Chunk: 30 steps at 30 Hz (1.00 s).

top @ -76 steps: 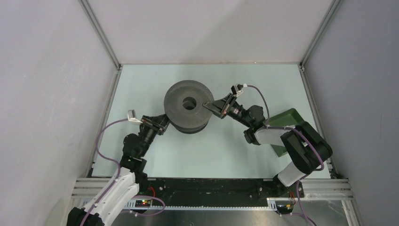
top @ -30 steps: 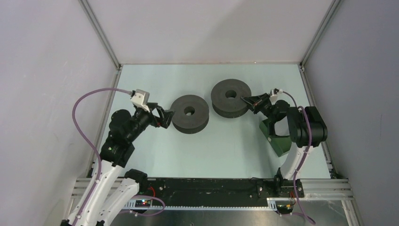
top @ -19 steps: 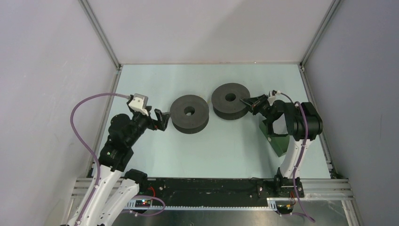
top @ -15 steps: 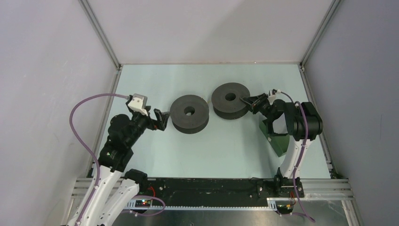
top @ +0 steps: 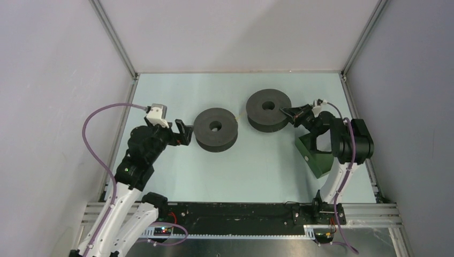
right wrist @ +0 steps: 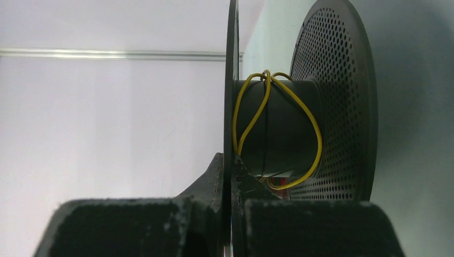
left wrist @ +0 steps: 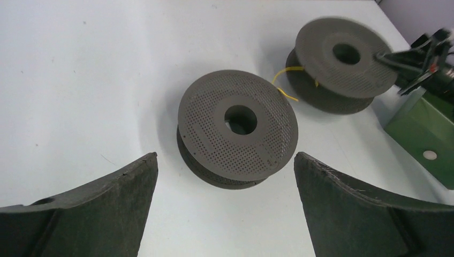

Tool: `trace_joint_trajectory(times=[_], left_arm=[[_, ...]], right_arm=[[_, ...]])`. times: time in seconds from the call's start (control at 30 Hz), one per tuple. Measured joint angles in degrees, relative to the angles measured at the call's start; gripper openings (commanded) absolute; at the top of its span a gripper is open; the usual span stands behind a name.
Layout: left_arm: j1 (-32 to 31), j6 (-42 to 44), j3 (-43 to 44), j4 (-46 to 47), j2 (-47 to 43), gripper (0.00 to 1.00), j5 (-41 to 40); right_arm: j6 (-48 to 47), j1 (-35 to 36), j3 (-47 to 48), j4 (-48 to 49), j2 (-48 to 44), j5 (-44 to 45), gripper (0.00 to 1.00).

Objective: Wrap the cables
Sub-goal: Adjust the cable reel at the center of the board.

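Two dark grey spools stand on the table. The left spool lies flat just ahead of my left gripper, which is open and empty. My right gripper is shut on the thin upper flange of the right spool at its right edge. The yellow cable loops loosely round that spool's hub, with an end sticking out to the left. A bit of the red cable shows under the hub.
A green bin sits at the right, under my right arm. Grey walls with metal rails enclose the table on three sides. The purple hose of my left arm arcs out toward the left wall.
The right gripper let go briefly, then shut again on the right spool's flange and shifted the spool a little to the right. The left gripper opened beside the left spool.
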Motion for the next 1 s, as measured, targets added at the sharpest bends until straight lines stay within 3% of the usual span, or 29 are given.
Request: trace_joint_trajectory(times=[0.3, 0.7, 1.0], left_arm=[[0.0, -3.3, 5.31, -0.92, 6.95, 0.9, 3.19], [0.0, -6.34, 9.92, 1.57, 19.21, 0.84, 17.14], [0.46, -7.69, 15.74, 6.91, 27.69, 0.75, 25.44]], right_arm=[[1.33, -1.73, -0.02, -0.85, -15.52, -3.56, 0.0], [4.59, -0.98, -0.02, -7.63, -29.4, -7.65, 0.0], [2.54, 7.41, -0.02, -13.66, -36.76, -14.53, 0.0]])
